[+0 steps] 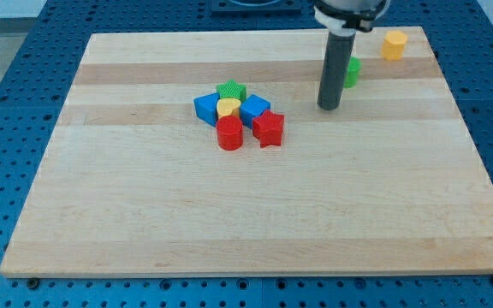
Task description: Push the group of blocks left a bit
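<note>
Wooden and pale, the surface [144, 222] carries our group of six blocks just to the left of its middle: a green star [231, 89] at the view's top, a blue block [205, 108] on the view's left, a yellow heart [228, 107] in the centre, a blue cube [255, 108] on the view's right, then a red cylinder [229, 133] and a red star [269, 128] at the bottom. They sit packed together, touching, the cluster slightly wider than tall. Our rod ends in my tip [329, 108], well apart to the group's right, level with the blue cube; it has no fingers to open or close. A green block [352, 72] peeks from behind the rod, and a yellow block [393, 44] lies near the top right corner.
</note>
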Motion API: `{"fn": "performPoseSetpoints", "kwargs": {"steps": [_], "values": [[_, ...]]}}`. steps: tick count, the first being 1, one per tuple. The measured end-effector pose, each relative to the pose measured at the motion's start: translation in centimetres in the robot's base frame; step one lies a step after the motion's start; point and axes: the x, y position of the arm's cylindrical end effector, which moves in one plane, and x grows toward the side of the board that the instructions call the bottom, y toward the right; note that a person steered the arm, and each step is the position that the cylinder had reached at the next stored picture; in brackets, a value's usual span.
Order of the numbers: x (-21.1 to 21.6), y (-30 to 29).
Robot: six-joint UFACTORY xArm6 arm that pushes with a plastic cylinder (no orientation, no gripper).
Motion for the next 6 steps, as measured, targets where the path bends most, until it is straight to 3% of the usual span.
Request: {"fn": "performPoseSetpoints", "kwargs": {"steps": [2, 6], "values": [[4.7, -4.4], [2.7, -7.1]]}}
